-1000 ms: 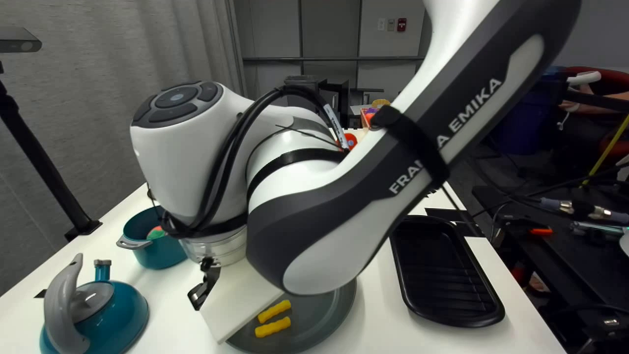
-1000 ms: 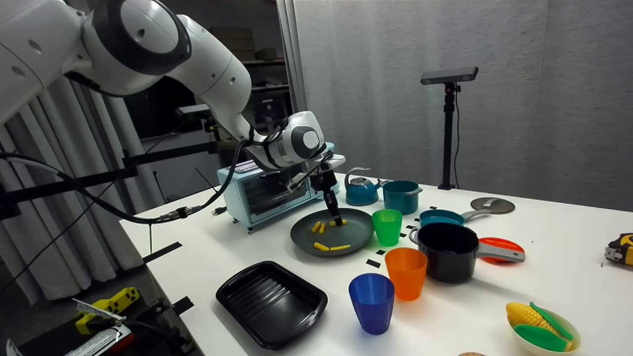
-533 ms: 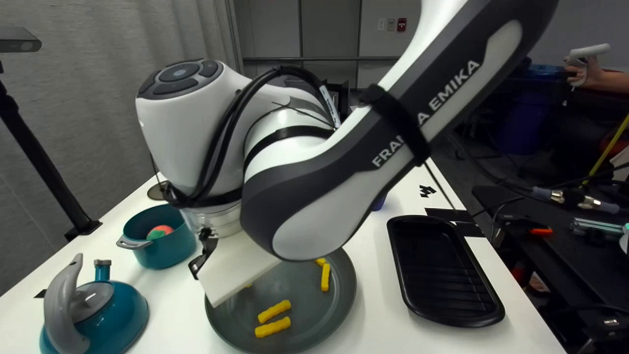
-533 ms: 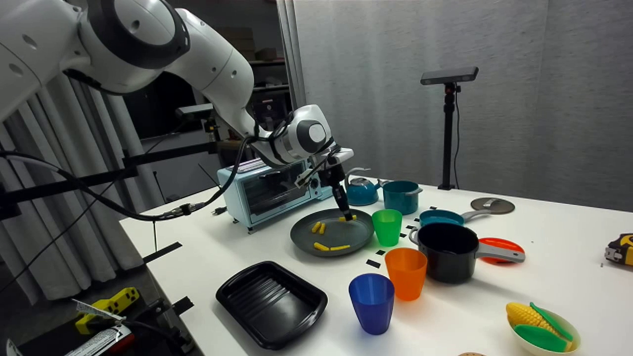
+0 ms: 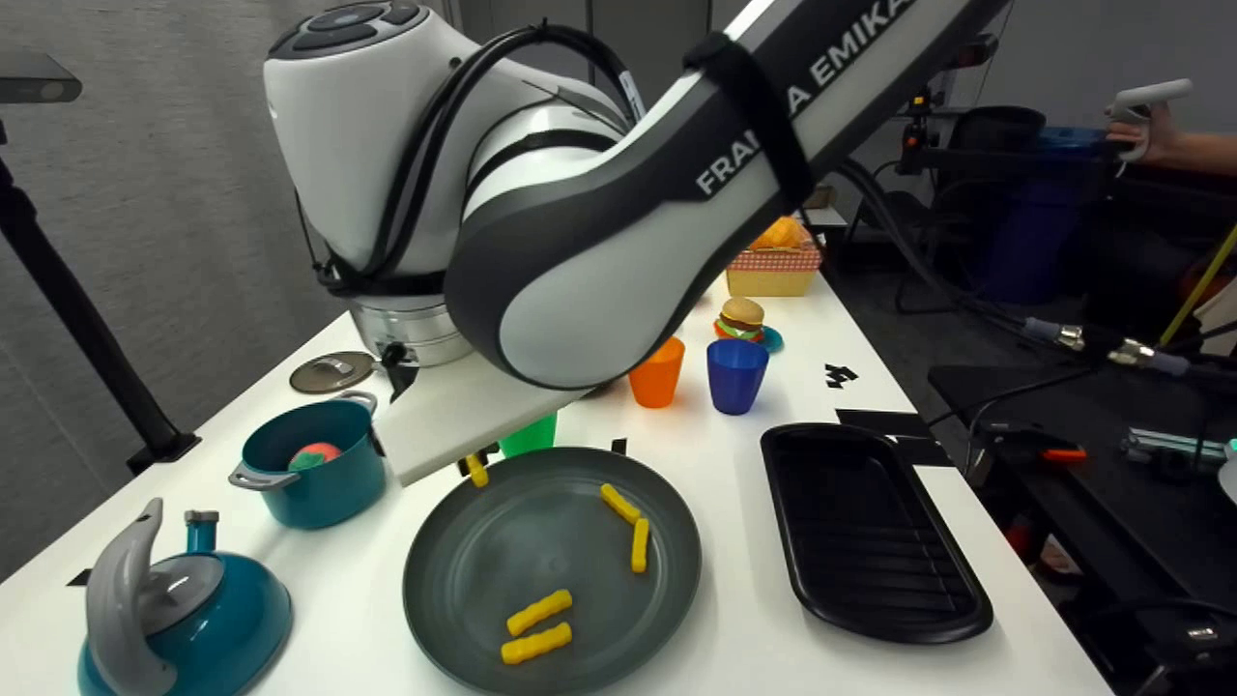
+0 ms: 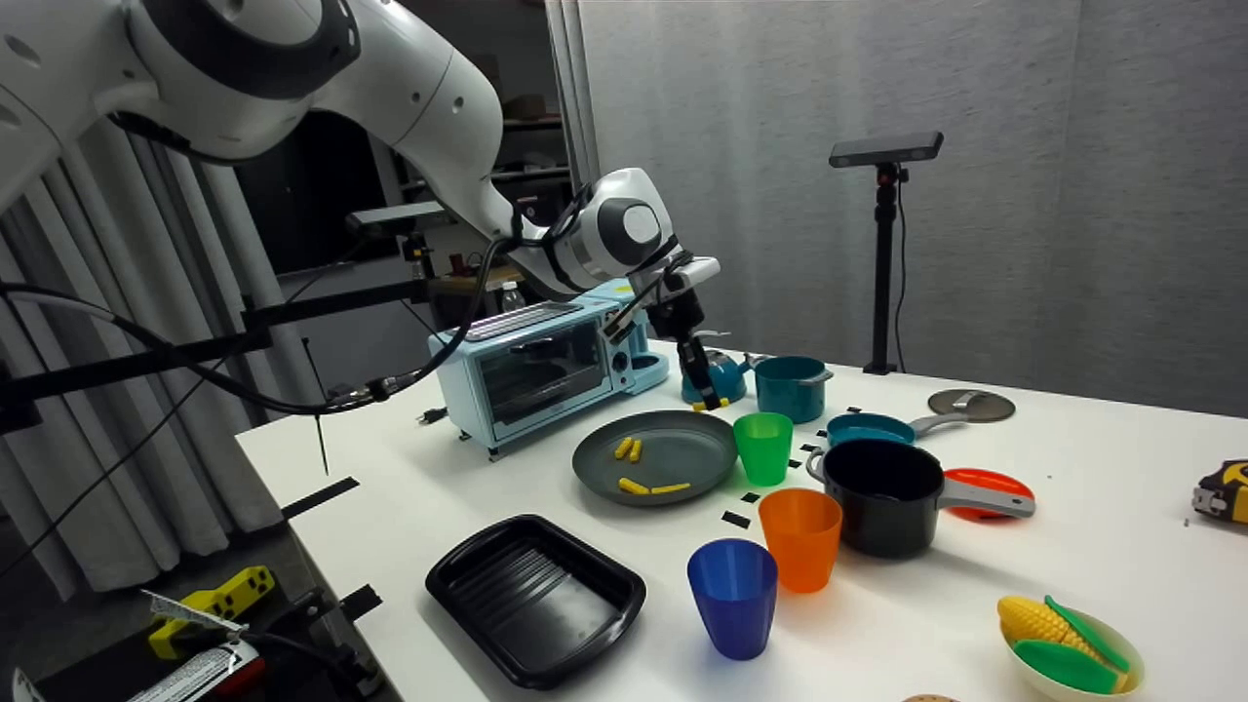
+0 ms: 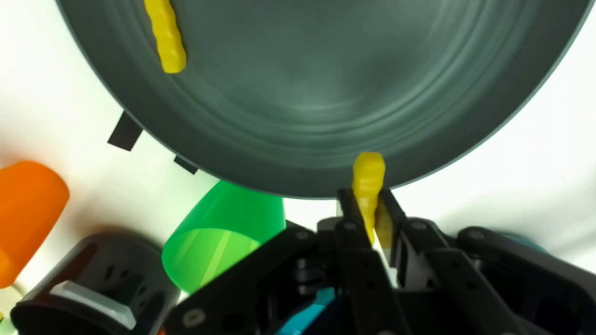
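Got a yellow stick [image 7: 369, 174] pinched in the gripper [image 7: 366, 197] rn, up around the far left rim of the gray plate [image 5: 551, 546] in an exterior view. Can see 4 more yellow pcs [image 5: 537, 643] on it, 2 near & 2 far right, w/ green cup [image 5: 530, 437] just past the far edge.

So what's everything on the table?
Plate: 1, grey, by oven
Oven: 1, blue, by plate
Sticks: 5, yellow, four on plate, one held
Cups: 3, green, orange, blue, near plate
Pots: 2, teal holding toy, black, near cups
Kettle: 1, teal, by oven
Pan: 1, teal, by pots
Dish: 1, red, by pan
Lid: 1, smoky, by pan
Tray: 1, black, by cups
Corn: 1, yellow, in bowl
Burger: 1, brown, by cups
Basket: 1, tan, past burger
Tape measure: 1, yellow, past dish
Arm: 1, white, overhead
Hand: 1, black, holding stick
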Robot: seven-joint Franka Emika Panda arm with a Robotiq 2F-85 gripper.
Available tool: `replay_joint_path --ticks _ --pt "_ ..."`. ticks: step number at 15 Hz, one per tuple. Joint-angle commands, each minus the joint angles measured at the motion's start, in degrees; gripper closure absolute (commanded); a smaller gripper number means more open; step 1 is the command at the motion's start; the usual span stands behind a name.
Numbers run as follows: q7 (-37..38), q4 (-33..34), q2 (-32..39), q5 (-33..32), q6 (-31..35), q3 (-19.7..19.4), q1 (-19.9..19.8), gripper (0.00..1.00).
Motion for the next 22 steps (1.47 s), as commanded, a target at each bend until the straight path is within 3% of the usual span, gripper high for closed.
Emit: replay_joint_path --ticks 1,22 --pt "0.9 0.6 -0.7 0.1 -2.9 0.1 -1.3 0.96" --pt "0.6 -0.8 -2.2 -0.5 -3.3 -1.1 -4.9 0.96"
